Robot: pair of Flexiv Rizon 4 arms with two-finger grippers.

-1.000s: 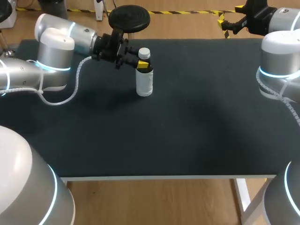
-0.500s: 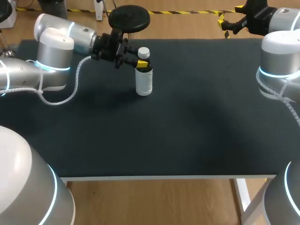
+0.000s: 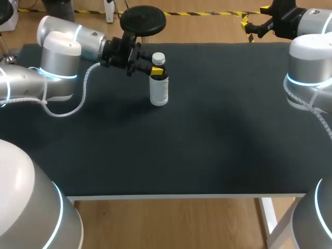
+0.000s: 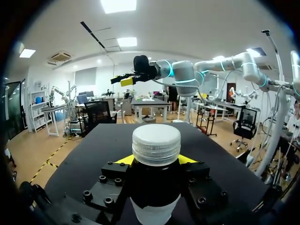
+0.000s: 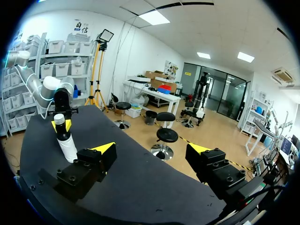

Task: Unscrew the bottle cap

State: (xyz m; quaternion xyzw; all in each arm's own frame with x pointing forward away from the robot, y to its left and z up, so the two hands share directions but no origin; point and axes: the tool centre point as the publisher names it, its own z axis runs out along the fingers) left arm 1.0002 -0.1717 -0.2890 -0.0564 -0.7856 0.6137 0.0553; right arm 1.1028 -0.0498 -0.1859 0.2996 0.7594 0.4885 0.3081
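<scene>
Bottle (image 3: 159,92): white body, dark band at neck, white ribbed cap (image 4: 156,145); label print not legible. Upright on table (image 3: 218,135), long axis vertical, cap up, ~11 o'clock from table ctr. L jaws closed on dark band just under cap, yellow tips (image 3: 157,71) on either side of it. R jaws wide apart, holding nothing, beyond table's far edge at ~1 o'clock, well apart from bottle.
</scene>
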